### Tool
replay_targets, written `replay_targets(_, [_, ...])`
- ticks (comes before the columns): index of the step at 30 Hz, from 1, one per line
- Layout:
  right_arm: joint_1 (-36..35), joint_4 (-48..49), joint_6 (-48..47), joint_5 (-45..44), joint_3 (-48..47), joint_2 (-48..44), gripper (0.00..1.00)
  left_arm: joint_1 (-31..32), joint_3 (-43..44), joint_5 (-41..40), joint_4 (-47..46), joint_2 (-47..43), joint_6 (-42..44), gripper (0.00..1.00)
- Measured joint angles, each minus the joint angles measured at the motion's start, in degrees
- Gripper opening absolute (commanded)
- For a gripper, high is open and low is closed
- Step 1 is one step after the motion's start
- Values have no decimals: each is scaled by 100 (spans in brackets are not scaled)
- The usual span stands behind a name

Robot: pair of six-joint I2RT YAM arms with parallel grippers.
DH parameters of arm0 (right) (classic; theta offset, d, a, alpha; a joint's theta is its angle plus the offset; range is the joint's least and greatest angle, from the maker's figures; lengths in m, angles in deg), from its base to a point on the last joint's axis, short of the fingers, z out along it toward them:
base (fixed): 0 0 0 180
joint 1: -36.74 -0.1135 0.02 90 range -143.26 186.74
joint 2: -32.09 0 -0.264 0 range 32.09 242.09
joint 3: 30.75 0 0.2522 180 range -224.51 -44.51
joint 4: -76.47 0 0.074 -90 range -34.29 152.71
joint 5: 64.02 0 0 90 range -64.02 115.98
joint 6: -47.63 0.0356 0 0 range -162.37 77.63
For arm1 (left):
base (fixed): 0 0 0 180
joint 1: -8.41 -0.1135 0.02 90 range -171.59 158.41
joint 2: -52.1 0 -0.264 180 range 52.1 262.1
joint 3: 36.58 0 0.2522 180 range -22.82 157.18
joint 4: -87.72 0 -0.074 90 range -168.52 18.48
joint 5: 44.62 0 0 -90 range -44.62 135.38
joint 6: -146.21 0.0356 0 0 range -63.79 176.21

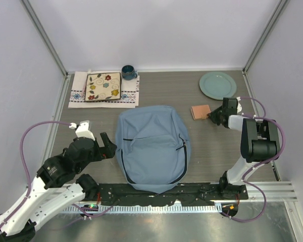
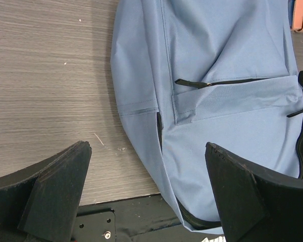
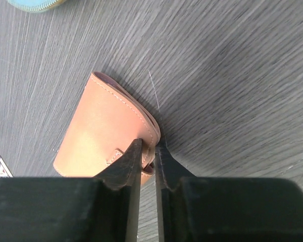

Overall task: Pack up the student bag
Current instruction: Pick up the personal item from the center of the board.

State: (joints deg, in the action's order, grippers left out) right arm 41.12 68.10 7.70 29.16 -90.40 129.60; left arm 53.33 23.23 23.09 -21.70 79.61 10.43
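Observation:
The student bag (image 1: 152,147), a dusty-blue backpack with dark zippers, lies flat mid-table; it also fills the left wrist view (image 2: 227,85). My left gripper (image 1: 110,149) is open and empty beside the bag's left edge, high above the table, about halfway down that edge; its fingers (image 2: 55,196) stand wide apart. A small tan leather wallet (image 1: 200,111) lies right of the bag's top. My right gripper (image 1: 212,117) is shut on the wallet's near edge (image 3: 108,133), its fingertips (image 3: 133,156) pinching the rim against the table.
A pale green plate (image 1: 218,84) sits at the back right. A flower-patterned tile on a woven cloth (image 1: 104,87) and a dark blue mug (image 1: 128,72) sit at the back left. A black mounting plate (image 1: 156,194) runs along the near edge under the bag's bottom.

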Motion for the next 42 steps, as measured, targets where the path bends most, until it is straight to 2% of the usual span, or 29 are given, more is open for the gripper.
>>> replay_targets(4, [13,173,57,37,101,-13,1,0,0,2,0,35,4,99])
replay_targets(12, [13,315,63,57,223,-105,1,0,0,2,-2,52,17,100])
replay_targets(17, [13,70,-20,83,420,-570,1,0,0,26,-2,50,28,100])
replay_targets(21, [13,-297,-85,96,542,-1320,1,0,0,46,-11,22,81,100])
replay_targets(31, [37,-1335,-234,249,675,-3945,1,0,-11,173,-94,-304,131,100])
replay_targets(36, [37,-1709,-179,957,758,-4942,1,0,-11,424,-407,-380,107,100])
replay_targets(42, [37,-2079,-140,2118,776,-5556,1,0,-20,1248,-1394,26,-15,100])
